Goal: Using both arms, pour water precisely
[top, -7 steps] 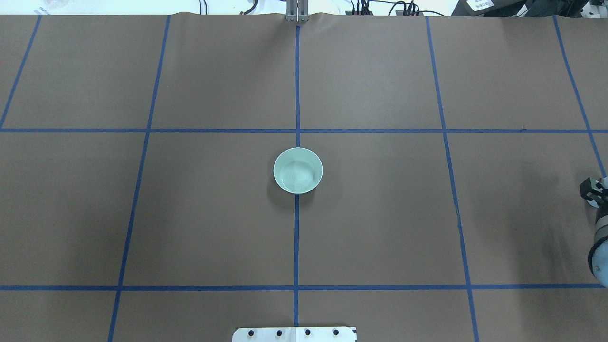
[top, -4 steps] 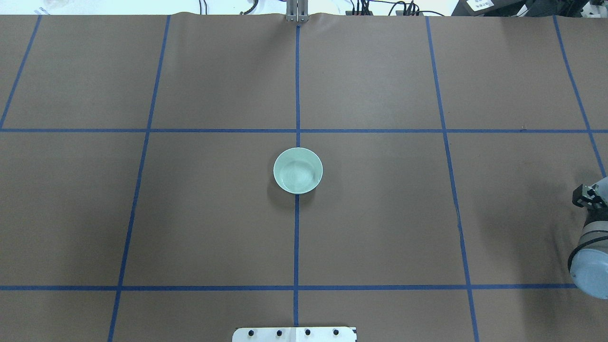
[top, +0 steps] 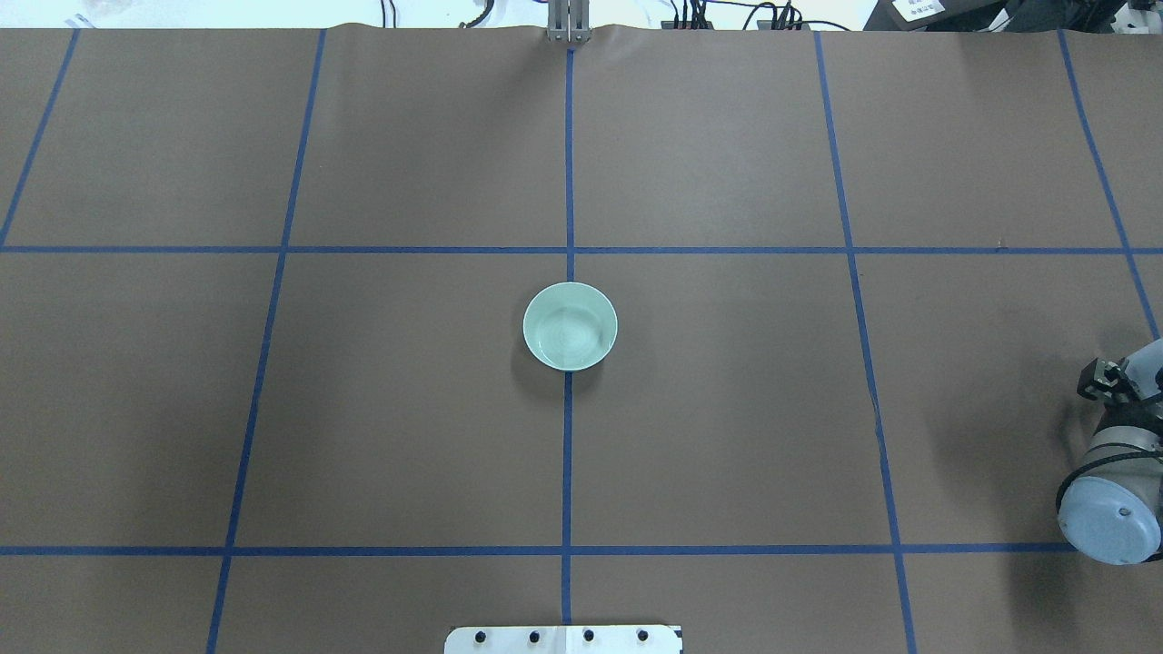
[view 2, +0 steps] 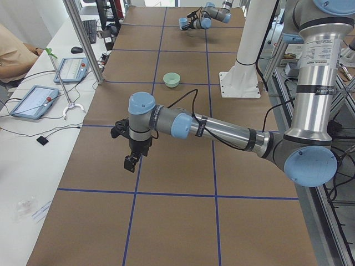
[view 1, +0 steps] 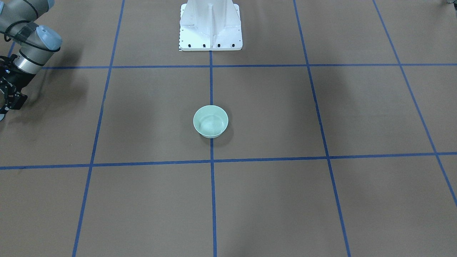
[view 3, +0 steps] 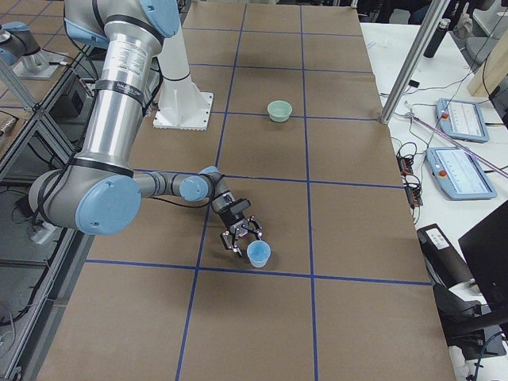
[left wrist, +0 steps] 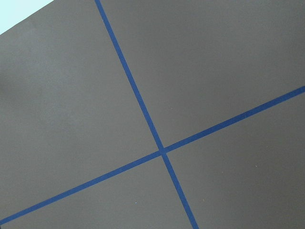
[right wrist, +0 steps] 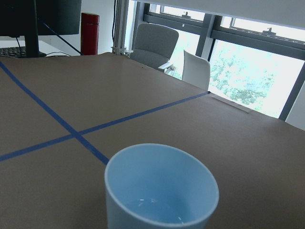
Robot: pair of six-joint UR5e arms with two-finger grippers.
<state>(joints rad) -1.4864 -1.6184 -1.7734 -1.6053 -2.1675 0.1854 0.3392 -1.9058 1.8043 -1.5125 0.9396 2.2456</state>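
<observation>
A pale-green bowl (top: 570, 326) stands at the table's centre, and looks empty. A light-blue cup (view 3: 258, 254) stands near the table's right end, and white glints of water (right wrist: 157, 206) show at its bottom. My right gripper (view 3: 244, 238) is low over the table with its fingers spread open, and the cup is just past the fingertips. The same gripper (view 1: 10, 101) shows at the front-facing view's left edge. My left gripper (view 2: 131, 162) hangs above bare table at the left end, pointing down. I cannot tell whether it is open or shut.
The white bolted pedestal (view 1: 210, 26) stands at the robot's side of the table. Blue tape lines (top: 568, 454) divide the brown cover. Control tablets (view 2: 33, 101) and a metal post (view 2: 83, 44) stand beside the far edge, where a person's sleeve (view 2: 11, 50) shows.
In the overhead view my right arm has swung further into frame from the right edge. Its black gripper base has shifted left and toward the robot. The bowl has not moved.
</observation>
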